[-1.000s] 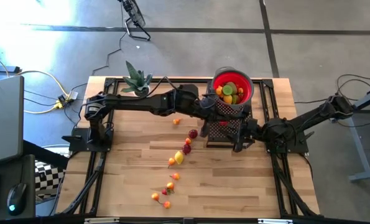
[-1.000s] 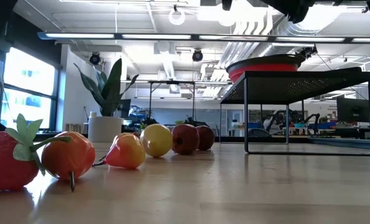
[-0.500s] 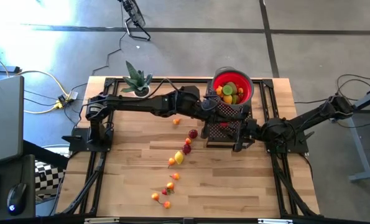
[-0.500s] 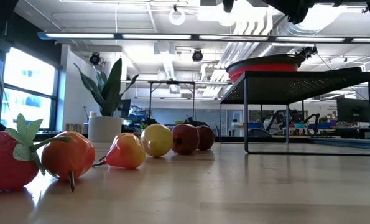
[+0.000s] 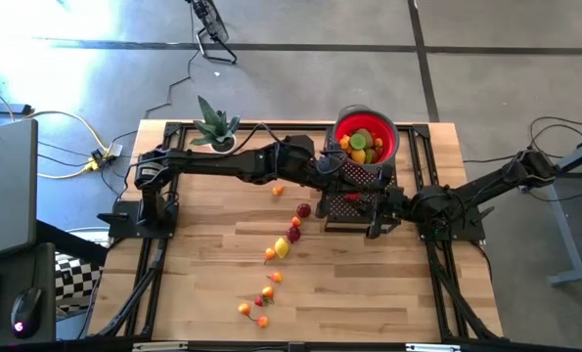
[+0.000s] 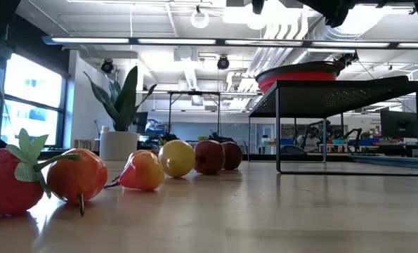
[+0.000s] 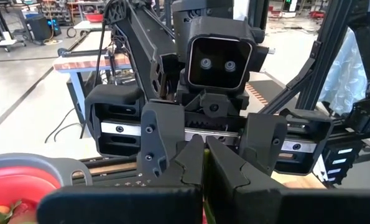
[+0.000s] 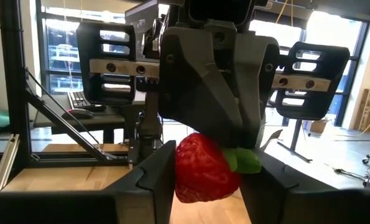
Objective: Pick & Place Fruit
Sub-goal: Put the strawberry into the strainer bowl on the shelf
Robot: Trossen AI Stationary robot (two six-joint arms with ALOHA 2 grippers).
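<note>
Left gripper [image 8: 225, 138]: I see it clamped on the strawberry [image 8: 203, 168], pinching the leafy cap.
Right gripper [image 7: 206, 134]: facing the left one nose to nose; its fingers [image 8: 157, 177] flank the berry, about a third open, closed onto it.
Strawberry: hangs below the left fingertips, between my right fingers.
Handling: I judge it light, hollow plastic, smooth and prone to slip.
Where to hold: across the widest part of the red body, below the cap.
</note>
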